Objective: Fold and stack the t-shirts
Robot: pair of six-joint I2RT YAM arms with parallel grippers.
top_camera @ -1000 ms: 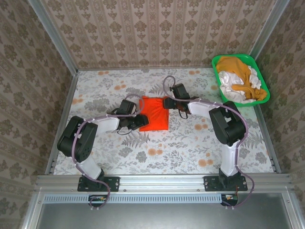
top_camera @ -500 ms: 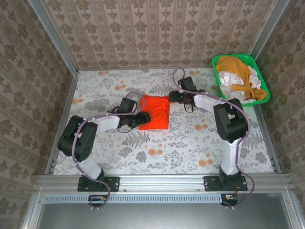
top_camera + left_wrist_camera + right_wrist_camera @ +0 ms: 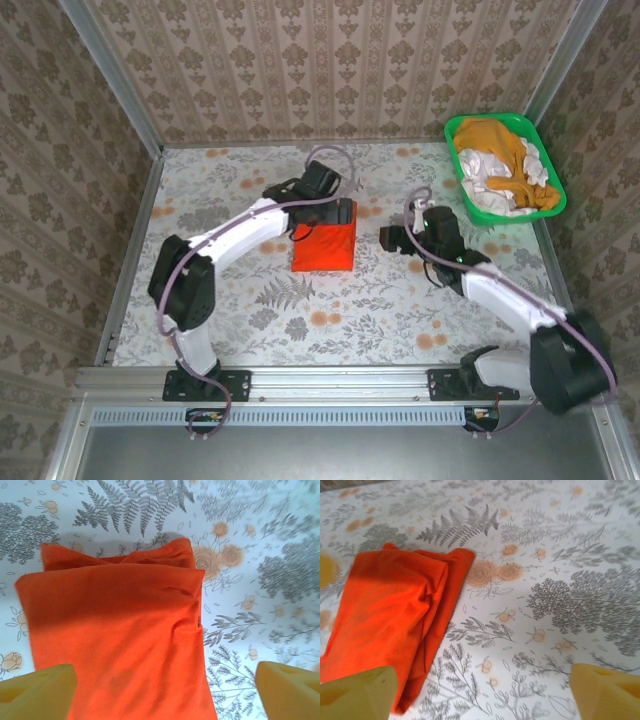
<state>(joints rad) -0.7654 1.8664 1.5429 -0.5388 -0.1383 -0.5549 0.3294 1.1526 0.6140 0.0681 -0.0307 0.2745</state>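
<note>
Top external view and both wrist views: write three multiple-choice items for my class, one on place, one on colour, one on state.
1. Where does the green basket stand? A far right corner; B near left corner; C centre.
2. What colour is the folded t-shirt? A white; B red-orange; C mustard.
3. How is the left claw? A shut on cloth; B shut, empty; C open.
Key: 1 A, it sits by the far right wall. 2 B, plainly red-orange. 3 C, its fingers stand wide apart over the t-shirt.
</note>
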